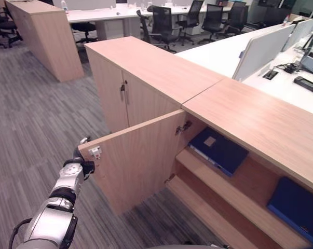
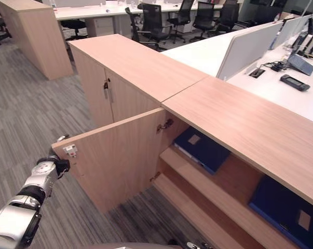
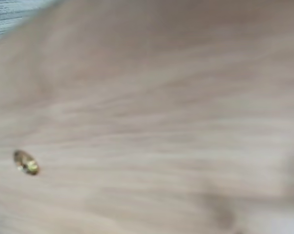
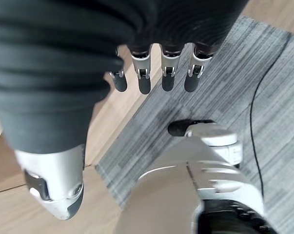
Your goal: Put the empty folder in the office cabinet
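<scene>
Left hand [image 2: 53, 165] at cabinet door [image 2: 114, 155] (open)

Even, bright indoor light with soft shadows inside the open cabinet [image 1: 234, 181]. Close to the left hand [image 1: 77, 165], the door [image 3: 161, 117] is heavily blurred.

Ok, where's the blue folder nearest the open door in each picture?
Left eye view: blue folder right of centre, on a shelf behind the open door.
Right eye view: just right of centre, same shelf.
Left wrist view: bare wood up close.
Right wrist view: right hand over carpet.
Shared landmark: the metal hinge up-left of it.
</scene>
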{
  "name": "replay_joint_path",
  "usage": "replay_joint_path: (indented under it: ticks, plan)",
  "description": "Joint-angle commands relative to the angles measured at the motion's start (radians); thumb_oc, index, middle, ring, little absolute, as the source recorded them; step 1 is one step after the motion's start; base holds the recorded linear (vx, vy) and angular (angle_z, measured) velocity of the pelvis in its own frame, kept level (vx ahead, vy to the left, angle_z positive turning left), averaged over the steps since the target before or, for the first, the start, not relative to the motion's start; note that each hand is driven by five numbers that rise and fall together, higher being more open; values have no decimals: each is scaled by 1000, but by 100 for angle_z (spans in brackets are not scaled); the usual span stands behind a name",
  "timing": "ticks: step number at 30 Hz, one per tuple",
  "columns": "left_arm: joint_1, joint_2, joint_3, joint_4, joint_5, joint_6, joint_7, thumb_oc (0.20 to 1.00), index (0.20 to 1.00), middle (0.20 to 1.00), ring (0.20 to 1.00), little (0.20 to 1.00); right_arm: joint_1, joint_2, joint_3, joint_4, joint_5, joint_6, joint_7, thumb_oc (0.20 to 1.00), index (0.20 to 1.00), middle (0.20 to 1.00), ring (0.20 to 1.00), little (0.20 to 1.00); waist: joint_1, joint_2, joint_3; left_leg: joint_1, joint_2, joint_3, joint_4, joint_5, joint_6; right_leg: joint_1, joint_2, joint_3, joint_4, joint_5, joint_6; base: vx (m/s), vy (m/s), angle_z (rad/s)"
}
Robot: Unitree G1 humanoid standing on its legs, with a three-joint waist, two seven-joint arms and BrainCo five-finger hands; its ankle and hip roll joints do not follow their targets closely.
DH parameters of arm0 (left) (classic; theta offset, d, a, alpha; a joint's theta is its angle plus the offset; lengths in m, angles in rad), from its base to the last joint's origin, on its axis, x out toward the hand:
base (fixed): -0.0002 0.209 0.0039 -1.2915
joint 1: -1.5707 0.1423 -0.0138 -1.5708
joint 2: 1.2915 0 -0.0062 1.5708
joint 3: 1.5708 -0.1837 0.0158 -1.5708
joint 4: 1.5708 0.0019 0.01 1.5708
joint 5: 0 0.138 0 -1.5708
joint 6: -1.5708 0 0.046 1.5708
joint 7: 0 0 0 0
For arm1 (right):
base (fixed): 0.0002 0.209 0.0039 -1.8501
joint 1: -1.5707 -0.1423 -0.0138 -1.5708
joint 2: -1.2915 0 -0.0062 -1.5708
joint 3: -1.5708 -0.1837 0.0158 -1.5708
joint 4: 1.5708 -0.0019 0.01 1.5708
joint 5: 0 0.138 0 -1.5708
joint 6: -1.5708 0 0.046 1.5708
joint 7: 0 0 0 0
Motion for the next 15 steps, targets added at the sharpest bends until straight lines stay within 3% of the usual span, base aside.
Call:
replay_joint_path:
  ticks: [1, 3, 4, 6, 8, 9, 12, 15]
  plan:
    - [-53, -163, -83, -51, 33, -19, -64, 1000, 1000, 1000, 1000, 1000, -90, -17, 2, -13, 11, -16, -6, 1000, 1000, 1000, 1000, 1000, -39, 44, 66, 28, 16, -14, 15, -99, 15, 44, -66, -38, 72, 63, 85, -34, 40, 7]
    - [-1, -166, -103, -112, 39, -12, -82, 1000, 1000, 1000, 1000, 1000, -104, -17, -14, -17, 18, -16, -10, 1000, 1000, 1000, 1000, 1000, -22, 52, 74, 20, 11, -12, 19, -98, 18, 39, -76, -59, 68, 78, 85, -98, 10, 0]
    - [62, -152, -118, -183, 50, -6, -106, 1000, 1000, 1000, 1000, 1000, -136, -26, -24, -21, 20, -16, -16, 1000, 1000, 1000, 1000, 1000, 9, 62, 88, 11, 13, 12, 26, -92, 16, 19, -109, -137, 65, 134, 85, -177, -37, -7]
    - [132, -129, -130, -250, 55, 7, -139, 1000, 1000, 1000, 1000, 1000, -163, -27, -22, -26, 14, -16, -16, 1000, 1000, 1000, 1000, 1000, 49, 78, 100, -6, 22, 47, 33, -82, 18, 13, -149, -274, 82, 151, 85, -175, -30, -35]
    - [135, -127, -129, -254, 55, 10, -139, 1000, 1000, 1000, 1000, 1000, -162, -26, -22, -26, 14, -15, -16, 1000, 1000, 1000, 1000, 1000, 46, 78, 99, -7, 22, 44, 34, -82, 17, 14, -149, -278, 83, 150, 85, -130, 59, -86]
    - [242, -93, -121, -346, 67, 28, -180, 1000, 1000, 1000, 1000, 1000, -190, -22, -3, -38, -3, -18, -8, 1000, 1000, 1000, 1000, 1000, 94, 103, 108, -30, 29, 109, 55, -72, 35, 28, -164, -431, 193, 56, 82, -188, 121, -22]
    - [344, -83, -96, -415, 50, 45, -207, 1000, 1000, 1000, 1000, 1000, -206, -26, 8, -43, -16, -20, -1, 1000, 1000, 1000, 1000, 1000, 124, 120, 97, -38, 32, 155, 74, -65, 44, 32, -156, -471, 266, 13, 72, -143, 36, -52]
    - [448, -66, -105, -495, 68, 47, -245, 1000, 1000, 1000, 1000, 1000, -208, -32, 9, -50, -10, -23, 5, 1000, 1000, 1000, 1000, 1000, 136, 150, 81, -29, 41, 179, 75, -48, 29, 86, -133, -480, 198, -24, 58, -65, -117, -72]
